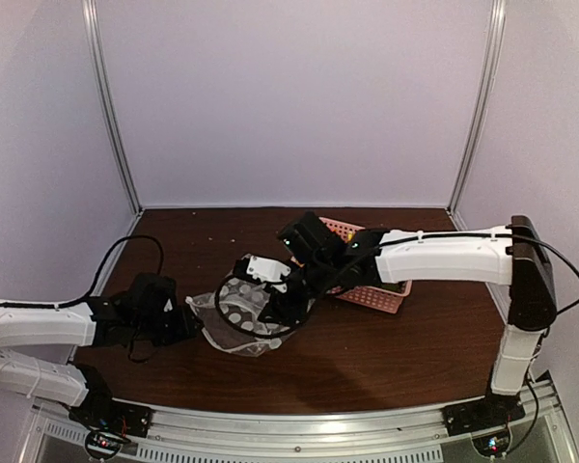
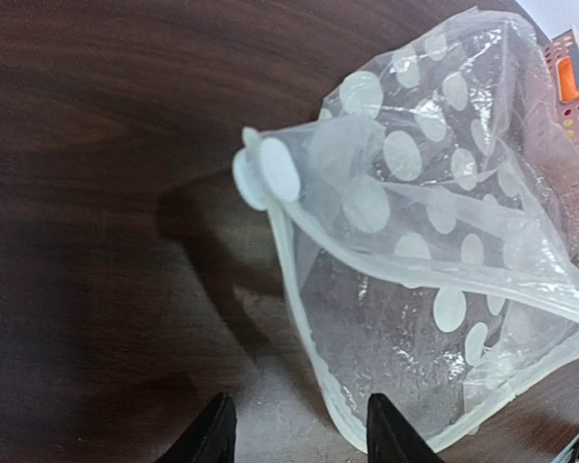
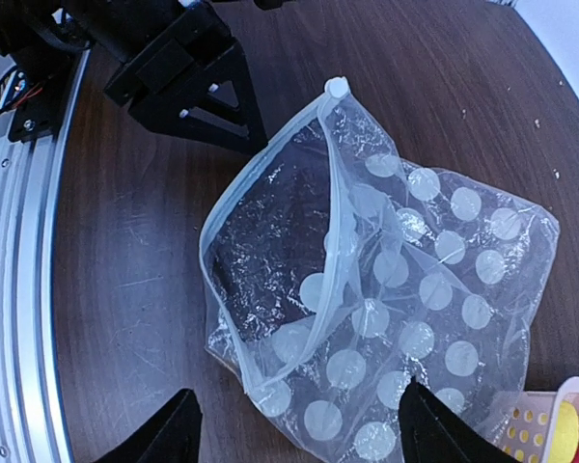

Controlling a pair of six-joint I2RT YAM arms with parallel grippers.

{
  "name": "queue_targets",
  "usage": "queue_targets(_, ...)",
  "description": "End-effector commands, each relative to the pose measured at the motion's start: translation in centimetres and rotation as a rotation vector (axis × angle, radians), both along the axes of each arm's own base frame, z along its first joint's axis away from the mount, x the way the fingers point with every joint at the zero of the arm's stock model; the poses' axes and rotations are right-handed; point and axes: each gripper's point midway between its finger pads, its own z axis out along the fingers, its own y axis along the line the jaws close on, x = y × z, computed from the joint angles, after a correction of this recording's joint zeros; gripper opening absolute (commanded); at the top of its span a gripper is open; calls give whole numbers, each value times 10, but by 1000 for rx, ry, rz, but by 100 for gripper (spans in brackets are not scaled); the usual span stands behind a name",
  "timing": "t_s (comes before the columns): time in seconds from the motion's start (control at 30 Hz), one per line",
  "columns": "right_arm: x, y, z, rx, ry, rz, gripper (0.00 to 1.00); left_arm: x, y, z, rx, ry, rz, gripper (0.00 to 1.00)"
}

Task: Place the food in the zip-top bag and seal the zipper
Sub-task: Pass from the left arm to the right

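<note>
The left hand [image 2: 300,413] is released: its two dark fingers [image 2: 213,439] stand apart, low over the table [image 2: 96,193]. The thick lower edge of the zip-top bag [image 2: 415,241] runs into the gap between them, close to the finger on the right of this view, but neither finger presses it. The right hand [image 3: 299,405] is released as well. Its fingers [image 3: 174,434] are wide apart and it hangs above the bag, looking down on it, with nothing gripped.

The bag lies on the dark wooden table between the two hands, crumpled and partly raised in folds. It is of clear soft plastic with white dots. Its mouth is open and turned toward the left hand, and the brown table shows through the clear wall. The zipper [image 3: 334,203] is a whitish strip along the mouth; its two sides are parted. The small white slider tab [image 3: 337,88] sits at one end of the mouth, near the left hand.

Just beside the bag, on the side away from the left arm, stands a pink basket [image 1: 378,295]. In it lies the food [image 3: 565,432], of which yellow and orange show at the corner of the right wrist view. In the top view the right arm passes over this basket
</note>
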Motion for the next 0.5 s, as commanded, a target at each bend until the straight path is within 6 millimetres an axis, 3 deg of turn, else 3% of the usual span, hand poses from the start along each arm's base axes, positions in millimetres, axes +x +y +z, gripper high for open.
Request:
queue_targets(0.0,17,23,-21,-28,55,-104,71,9,-5,-6,-25,3,46,44)
queue_targets(0.27,25,45,-42,-38,85,-119,67,23,-17,-7,-78,-37,66,31)
queue_targets(0.33,31,51,-44,-39,70,-136,61,27,-21,-6,-94,-49,67,26)
queue_targets(0.47,45,61,-46,-69,32,-185,40,36,-22,-1,-102,-70,97,13)
